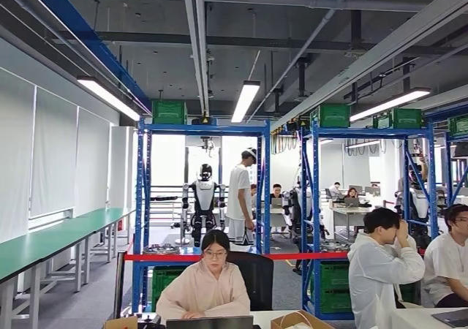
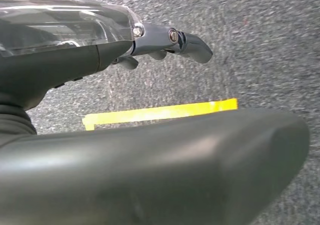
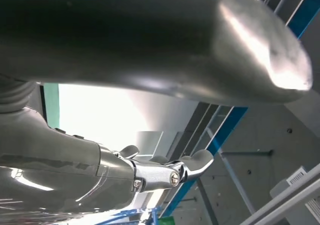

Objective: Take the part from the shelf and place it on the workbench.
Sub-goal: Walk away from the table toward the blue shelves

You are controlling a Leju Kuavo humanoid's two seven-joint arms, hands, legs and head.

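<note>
Part for this job looks to be the grey ring-shaped piece [image 1: 161,248] lying flat on the middle board of the blue shelf [image 1: 201,128], at about seven o'clock from the middle of my head view, though from here it is too small to be sure. A similar grey piece [image 1: 333,246] sits on the second shelf [image 1: 316,197] at about four o'clock. I judge it to be metal, so stiff, fairly heavy and smooth enough to slip, and I would curl my fingers under its rim instead of pinching the top. My left hand [image 2: 75,65] holds nothing, its fingers [image 2: 188,42] stretched out and the thumb well apart, over grey carpet with a yellow tape strip [image 2: 158,112]. My right hand [image 3: 113,172] is likewise spread and bare, pointing up at the ceiling beams. Green crates [image 1: 169,112] stand on top of the shelves at ten and two o'clock, and more crates [image 1: 333,278] sit low down at five o'clock; I cannot tell what is in them. The green workbench [image 1: 55,235] runs along the wall at eight o'clock. A red tape [image 1: 309,256] and a seated person [image 1: 205,281] lie between me and the shelf.
</note>
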